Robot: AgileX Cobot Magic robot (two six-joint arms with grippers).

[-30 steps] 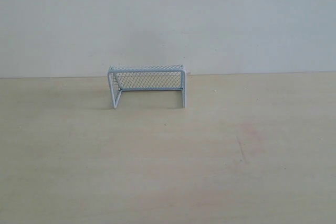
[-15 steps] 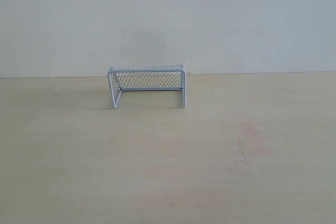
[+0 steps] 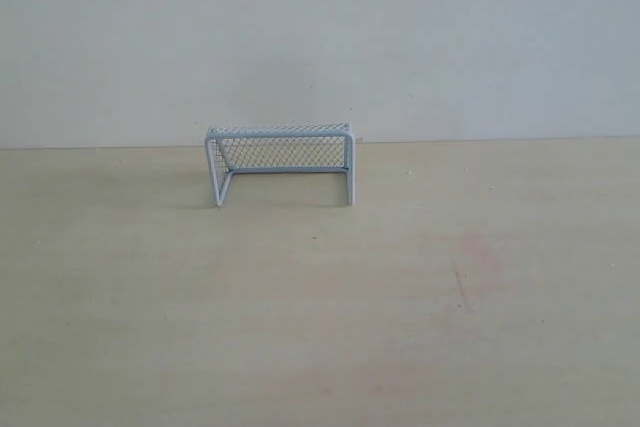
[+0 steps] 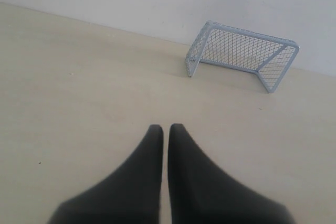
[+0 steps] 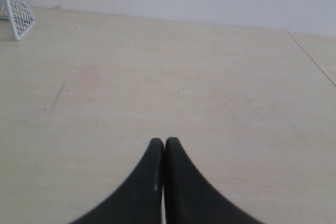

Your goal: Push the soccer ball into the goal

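Observation:
The goal (image 3: 281, 162), a small white frame with fine mesh netting, stands near the back of the pale wooden table, by the wall. The left wrist view shows the goal (image 4: 241, 55) ahead of my left gripper (image 4: 165, 128), whose black fingers are shut with nothing between them. One corner of the goal (image 5: 16, 9) shows at the edge of the right wrist view, far from my right gripper (image 5: 164, 141), also shut and empty. The soccer ball is out of view in every frame. Neither gripper appears in the exterior view.
A white wall (image 3: 320, 37) rises just behind the goal. A faint reddish stain and a scratch (image 3: 465, 282) mark the table right of centre. A seam (image 5: 315, 59) crosses the table's surface in the right wrist view.

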